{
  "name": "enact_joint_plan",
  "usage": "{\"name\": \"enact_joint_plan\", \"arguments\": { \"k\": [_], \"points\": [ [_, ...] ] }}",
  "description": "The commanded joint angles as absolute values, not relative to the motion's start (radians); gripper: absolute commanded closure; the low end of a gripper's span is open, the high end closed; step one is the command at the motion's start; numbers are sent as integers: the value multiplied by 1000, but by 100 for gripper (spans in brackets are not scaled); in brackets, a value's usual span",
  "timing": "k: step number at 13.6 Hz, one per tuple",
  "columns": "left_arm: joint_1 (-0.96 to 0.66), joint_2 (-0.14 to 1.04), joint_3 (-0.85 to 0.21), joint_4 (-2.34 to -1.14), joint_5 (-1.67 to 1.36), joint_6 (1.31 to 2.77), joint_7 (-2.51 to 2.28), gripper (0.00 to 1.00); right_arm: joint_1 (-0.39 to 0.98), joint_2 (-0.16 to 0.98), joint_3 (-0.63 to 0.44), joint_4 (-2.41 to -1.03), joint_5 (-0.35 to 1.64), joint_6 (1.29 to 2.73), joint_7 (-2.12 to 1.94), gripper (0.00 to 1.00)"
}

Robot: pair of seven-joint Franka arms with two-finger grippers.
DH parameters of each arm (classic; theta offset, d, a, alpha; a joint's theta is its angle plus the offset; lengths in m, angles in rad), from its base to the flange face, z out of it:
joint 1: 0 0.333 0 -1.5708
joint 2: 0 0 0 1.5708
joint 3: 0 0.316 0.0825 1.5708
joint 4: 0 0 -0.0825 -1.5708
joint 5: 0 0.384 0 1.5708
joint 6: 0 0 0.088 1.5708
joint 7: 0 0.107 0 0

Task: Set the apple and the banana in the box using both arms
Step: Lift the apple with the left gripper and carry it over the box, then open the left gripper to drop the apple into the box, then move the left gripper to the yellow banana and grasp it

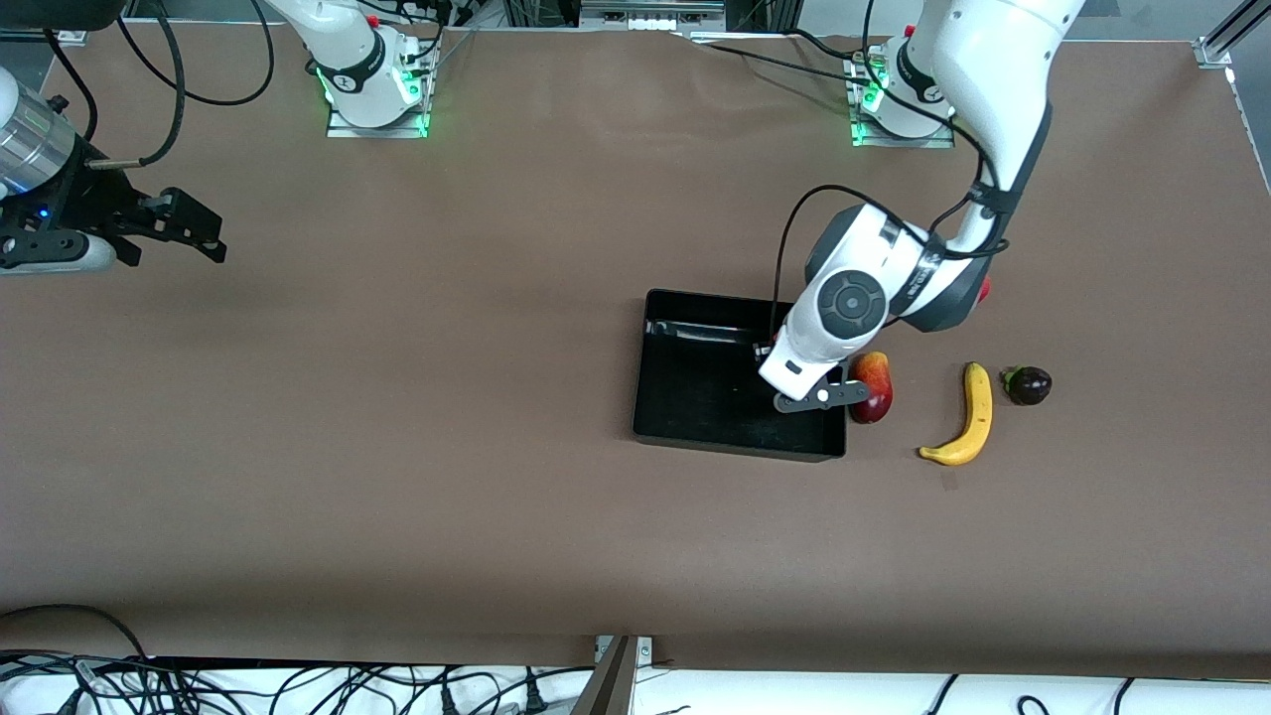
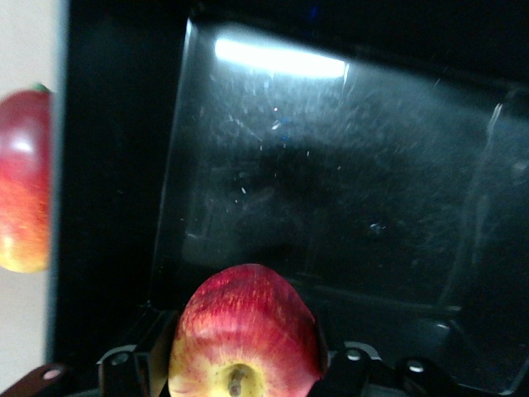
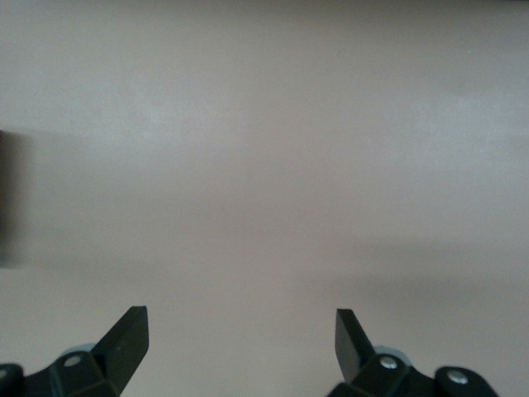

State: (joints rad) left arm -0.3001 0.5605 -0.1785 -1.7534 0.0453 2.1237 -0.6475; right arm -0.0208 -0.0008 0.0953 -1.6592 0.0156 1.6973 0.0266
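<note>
Left gripper point(image 2: 240, 376) clamped on the small round red apple with yellowish patches point(image 2: 245, 335), hanging over the shallow glossy black plastic box point(image 1: 695, 387), just inside the box wall at the left arm's end. Step in hand, by the look of it: setting the apple down inside. Best done by lowering until the fruit nearly meets the box floor, then parting the fingers slowly, so no roll or bounce over the low wall. Worth keeping clear of the elongated red-yellow mango-like fruit point(image 1: 872, 386) lying just beside that same wall on the brown counter point(image 1: 397, 447). Curved yellow banana point(image 1: 968, 417) farther from the box toward the left arm's end, untouched. Right gripper point(image 3: 240, 339) spread wide and empty, waiting well apart from the box toward the right arm's end.
</note>
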Motion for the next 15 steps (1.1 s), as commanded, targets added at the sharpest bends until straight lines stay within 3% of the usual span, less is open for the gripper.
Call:
{"name": "enact_joint_plan", "arguments": {
  "k": [1,2,3,4,6,9,15],
  "points": [
    [-313,564,-179,-1807,77,2195,-690,78,-32,17,112,-1626,15,1698,26,0],
    [-321,566,-178,-1809,77,2195,-702,59,-34,18,110,-1626,15,1698,26,0],
    [-319,563,-176,-1806,77,2189,-707,9,-34,17,109,-1625,15,1698,28,0],
    [-311,552,-175,-1801,77,2180,-712,0,-35,17,107,-1626,15,1694,28,0],
    [-296,500,-169,-1764,75,2088,-707,0,-35,17,106,-1626,15,1686,28,0],
    [-218,485,-169,-1605,78,1878,-639,0,-35,17,106,-1626,15,1686,29,0],
    [15,520,-170,-1592,189,1920,-111,0,-35,17,106,-1626,15,1686,29,0]
  ]
}}
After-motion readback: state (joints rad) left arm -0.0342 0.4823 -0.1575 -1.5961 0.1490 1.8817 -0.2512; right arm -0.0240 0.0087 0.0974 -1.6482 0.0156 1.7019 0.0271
